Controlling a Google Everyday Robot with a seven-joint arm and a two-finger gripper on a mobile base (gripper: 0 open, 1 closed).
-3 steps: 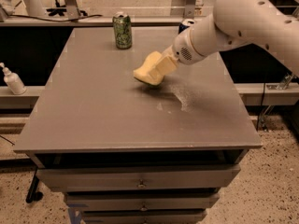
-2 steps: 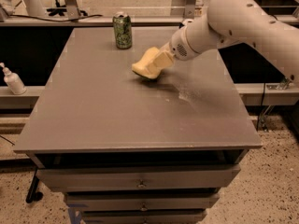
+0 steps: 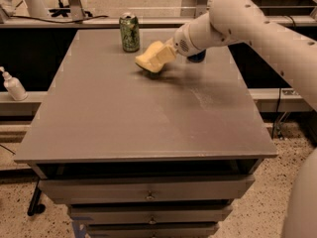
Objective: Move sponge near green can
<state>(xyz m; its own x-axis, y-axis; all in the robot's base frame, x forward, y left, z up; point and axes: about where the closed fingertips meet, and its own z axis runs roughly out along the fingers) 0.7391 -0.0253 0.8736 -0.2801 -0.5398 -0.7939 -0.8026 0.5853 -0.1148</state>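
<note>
Nearest, drawers [image 3: 148, 195] with small knobs fill the front under the gray counter [image 3: 124, 128]. Off the counter at 9 o'clock, a white pump bottle [image 3: 12, 85] stands on a lower ledge. Past the counter's middle, toward 12 o'clock, the sponge [image 3: 151, 58] is tilted low over the top with a shadow under it. Whether its low corner touches the counter cannot be told. The gripper [image 3: 162, 54] is clamped on its 3 o'clock end, and the fingers are hard to tell from the foam. The white arm [image 3: 237, 19] comes in from 2 o'clock and is cut off at the right edge. Just behind the wrist, only a sliver of a blue thing [image 3: 197, 58] shows. The green can [image 3: 130, 32] stands upright at 11 o'clock of the sponge, near but apart, with nothing between them. Its print cannot be read.
</note>
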